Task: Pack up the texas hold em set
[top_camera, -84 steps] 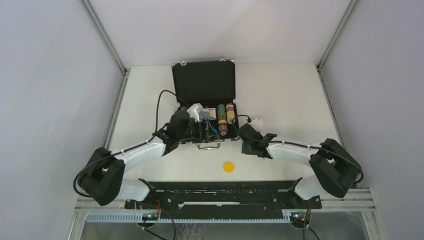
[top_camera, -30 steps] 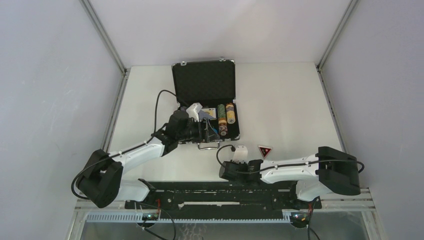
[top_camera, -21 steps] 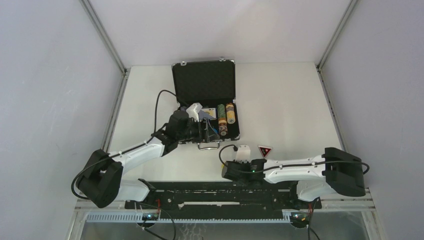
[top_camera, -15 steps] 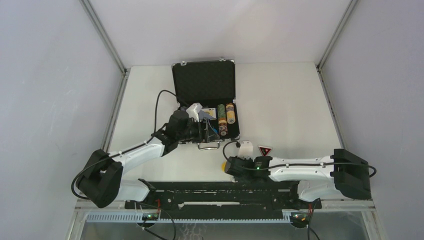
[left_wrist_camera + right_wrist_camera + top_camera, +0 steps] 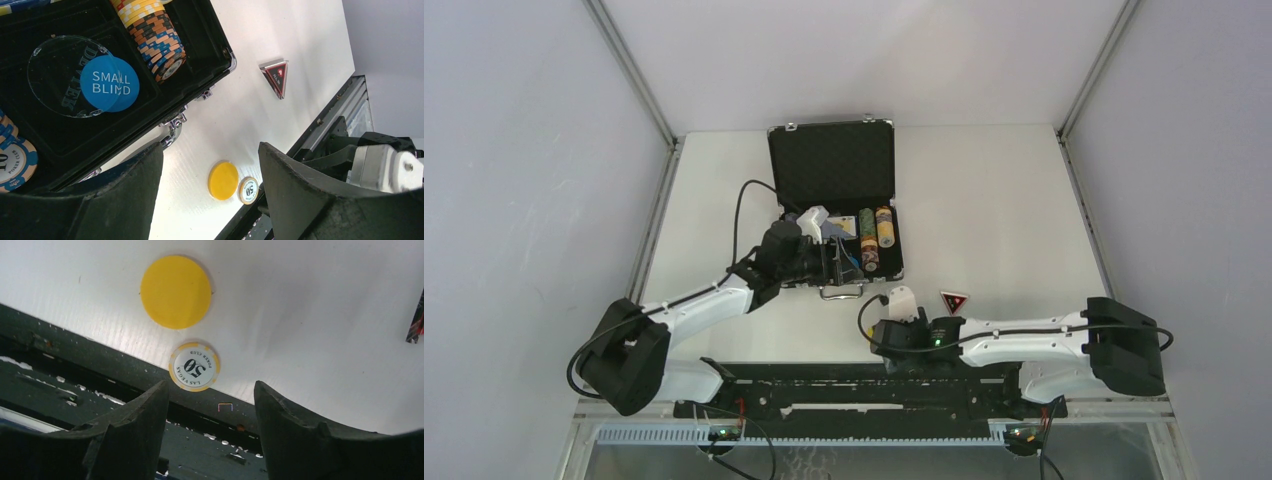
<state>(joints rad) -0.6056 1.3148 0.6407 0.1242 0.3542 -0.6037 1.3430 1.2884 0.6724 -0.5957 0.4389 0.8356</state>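
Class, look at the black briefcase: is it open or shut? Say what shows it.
Open. The briefcase has its lid standing raised at the back, and the chip stacks lie exposed inside it.

1. White table top [image 5: 1004, 190]: occupies the centre of the top view, matte, evenly lit.
2. Plain pale grey wall panels: left [image 5: 524, 150], rear [image 5: 854, 50], right [image 5: 1184, 150].
3. Aluminium frame posts: upper left [image 5: 629, 70], upper right [image 5: 1102, 65], running diagonally.
4. Black slotted rail [image 5: 784, 390]: spans the table's near edge, bottom of frame.
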